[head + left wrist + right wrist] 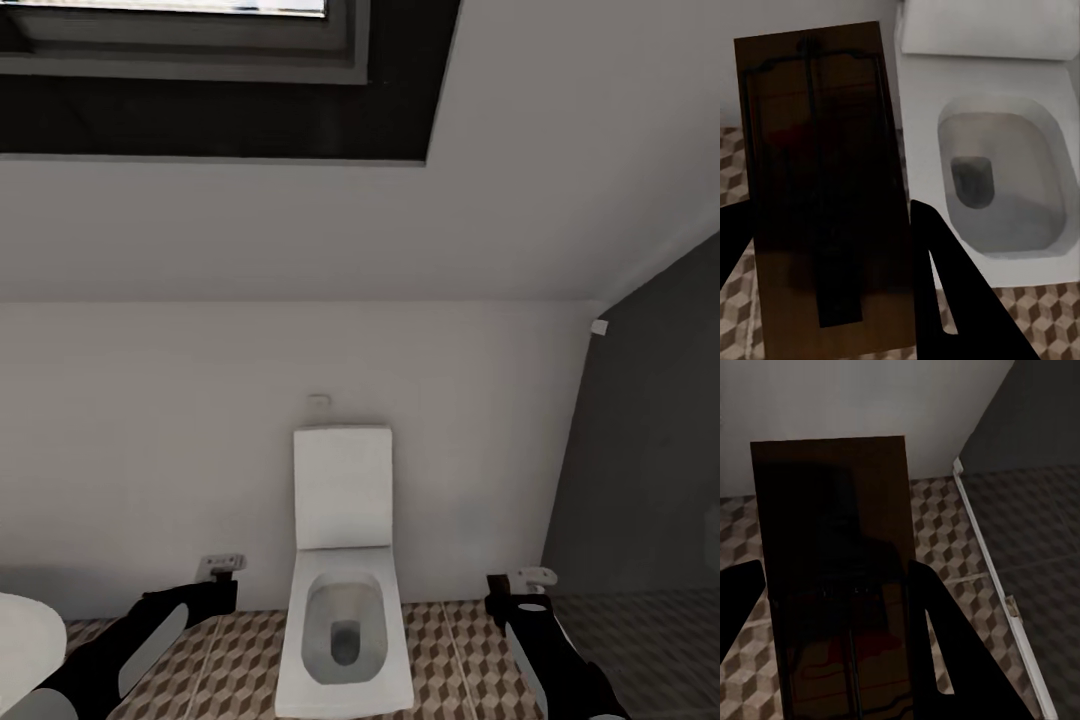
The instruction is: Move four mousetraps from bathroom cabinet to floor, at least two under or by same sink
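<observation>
Cube-patterned bathroom floor [440, 660] fronts one toilet [343, 640]; two mousetraps, left [825, 195] and right [840, 577], each clamped between fingers.

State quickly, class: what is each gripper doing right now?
Left gripper: shut on a mousetrap, above the floor beside the toilet.
Right gripper: shut on another mousetrap, over the tiled bathroom floor.

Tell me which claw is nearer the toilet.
The left claw. It sits just beside the toilet on its left flank, holding a mousetrap with the bowl right alongside. The right claw stands further off on the other side, over floor tiles, gripping a second mousetrap.
</observation>
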You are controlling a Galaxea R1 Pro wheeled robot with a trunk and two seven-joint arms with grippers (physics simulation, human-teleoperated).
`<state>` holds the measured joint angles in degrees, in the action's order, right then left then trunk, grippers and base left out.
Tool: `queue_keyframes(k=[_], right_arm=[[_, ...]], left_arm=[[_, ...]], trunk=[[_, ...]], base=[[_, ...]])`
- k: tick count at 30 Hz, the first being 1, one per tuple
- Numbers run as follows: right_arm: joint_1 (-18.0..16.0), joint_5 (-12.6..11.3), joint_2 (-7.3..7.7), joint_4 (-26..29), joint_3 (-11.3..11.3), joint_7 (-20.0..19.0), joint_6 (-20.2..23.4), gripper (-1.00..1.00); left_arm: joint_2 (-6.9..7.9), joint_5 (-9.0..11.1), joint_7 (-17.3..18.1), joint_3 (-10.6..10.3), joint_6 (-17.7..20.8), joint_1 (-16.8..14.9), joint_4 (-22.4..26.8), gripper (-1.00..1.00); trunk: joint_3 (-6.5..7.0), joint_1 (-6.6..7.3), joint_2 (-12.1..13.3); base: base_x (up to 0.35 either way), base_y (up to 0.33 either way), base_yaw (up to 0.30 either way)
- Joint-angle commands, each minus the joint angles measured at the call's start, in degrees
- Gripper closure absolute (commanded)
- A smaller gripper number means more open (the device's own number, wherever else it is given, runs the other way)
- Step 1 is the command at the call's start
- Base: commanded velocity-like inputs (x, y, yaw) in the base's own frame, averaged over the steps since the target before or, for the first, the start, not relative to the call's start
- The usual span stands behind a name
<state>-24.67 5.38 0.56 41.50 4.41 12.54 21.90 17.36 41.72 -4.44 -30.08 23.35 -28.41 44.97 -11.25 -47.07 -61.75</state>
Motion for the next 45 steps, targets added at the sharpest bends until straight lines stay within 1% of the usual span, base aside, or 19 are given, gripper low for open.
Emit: queue_keyframes(k=[1,9,12,14,15,16,17,18,19,20,21,22,23,25,29,34,40,41,45], right_arm=[[0.0,0.5,-0.02,0.1,0.1,-0.1,0.5,1.0],[0.0,0.1,0.06,0.1,0.1,-0.1,0.8,1.0],[0.0,0.5,0.03,0.1,0.0,0.1,0.5,1.0],[0.0,0.6,-0.03,0.1,-0.1,0.8,0.7,1.0],[-0.4,0.4,-0.4,-0.1,-0.2,1.2,0.8,1.0],[-0.6,0.4,-0.68,-0.2,-0.2,1.3,0.8,1.0],[-1.4,0.4,-1.4,-0.7,-0.2,1.5,0.8,1.0],[-2.0,0.4,-1.78,-1.2,-0.2,1.5,0.8,1.0],[-3.9,0.4,-2.41,-3.0,-0.1,1.6,0.8,1.0],[-4.9,0.3,-2.62,-4.1,-0.1,1.7,0.7,1.0],[-6.9,0.2,-2.92,-6.8,-0.1,1.7,0.5,1.0],[-10.2,0.1,-3.2,-11.9,0.0,1.7,-0.2,1.0],[-11.1,0.1,-3.29,-13.6,0.0,1.8,-0.7,1.0],[-13.2,0.2,-3.54,-18.6,0.0,1.8,-3.8,1.0],[-14.3,0.1,-3.75,-21.9,0.1,1.8,-7.6,1.0],[-14.6,0.0,-3.94,-23.0,0.1,1.8,-9.1,1.0],[-14.7,0.0,-3.96,-23.3,0.1,1.8,-9.1,1.0],[-14.7,0.2,-4.04,-23.3,0.1,1.8,-9.0,1.0],[-14.7,0.3,-4.07,-23.3,0.0,1.7,-9.0,1.0]], left_arm=[[0.0,0.4,-0.4,-0.3,0.1,-0.1,0.1,1.0],[-0.51,0.5,-0.5,-0.3,0.1,-0.1,-0.6,1.0],[-0.57,0.5,-0.5,-0.3,0.1,-0.1,-0.7,1.0],[-1.28,0.5,-1.4,-0.4,0.2,-0.1,-0.9,1.0],[-2.42,0.5,-3.3,-0.3,0.3,-0.2,-0.8,1.0],[-2.95,0.5,-4.1,-0.3,0.4,-0.3,-0.8,1.0],[-4.15,0.4,-6.1,-0.3,0.5,-0.9,-0.9,1.0],[-4.77,0.4,-7.2,-0.3,0.6,-1.4,-0.9,1.0],[-6.04,0.2,-9.3,-0.3,0.8,-2.7,-1.0,1.0],[-6.56,0.0,-10.2,-0.3,0.9,-3.3,-1.1,1.0],[-7.48,-0.2,-11.5,-0.3,1.1,-4.4,-1.1,1.0],[-8.39,-0.5,-12.6,-0.3,1.3,-5.4,-1.2,1.0],[-8.58,-0.6,-12.8,-0.3,1.4,-5.7,-1.3,1.0],[-9.04,-0.7,-13.3,-0.3,1.5,-6.3,-2.1,1.0],[-9.26,-0.9,-13.5,-0.3,0.9,-6.7,-5.8,1.0],[-9.28,-1.2,-13.5,-0.3,-0.6,-7.3,-9.1,1.0],[-9.62,-1.3,-13.6,-0.6,-1.7,-7.4,-10.2,1.0],[-10.07,-1.2,-14.0,-0.5,-1.6,-7.4,-9.6,1.0],[-10.88,-1.3,-14.4,-0.4,-1.6,-7.4,-9.5,1.0]], trunk=[[-0.08,-0.01,-0.1],[-0.08,-0.01,-0.1],[-0.08,-0.01,-0.1],[-0.08,-0.01,-0.1],[-0.08,-0.01,-0.1],[-0.08,-0.01,-0.1],[-0.08,-0.01,-0.1],[-0.08,-0.01,-0.1],[-0.08,-0.01,-0.1],[-0.08,-0.01,-0.1],[-0.08,-0.01,-0.1],[-0.08,-0.01,-0.1],[-0.08,-0.01,-0.1],[-0.08,-0.01,-0.1],[-0.08,-0.01,-0.1],[-0.08,-0.01,-0.1],[-0.08,-0.01,-0.1],[-0.08,-0.01,-0.1],[-0.26,-0.23,-0.5]], base=[[0.0,0.01,0.0],[0.0,0.002,0.049],[0.0,0.0,0.037],[0.0,0.0,0.01],[0.0,0.0,0.004],[0.0,0.0,0.004],[0.0,0.0,0.002],[0.0,0.0,0.002],[0.0,0.0,0.001],[0.0,0.0,0.0],[0.0,0.0,0.0],[0.0,0.0,0.0],[0.0,0.0,0.0],[0.0,0.0,0.0],[0.0,0.0,0.0],[0.0,0.0,0.0],[0.0,0.0,0.0],[0.0,0.0,0.0],[0.0,0.0,0.0]])
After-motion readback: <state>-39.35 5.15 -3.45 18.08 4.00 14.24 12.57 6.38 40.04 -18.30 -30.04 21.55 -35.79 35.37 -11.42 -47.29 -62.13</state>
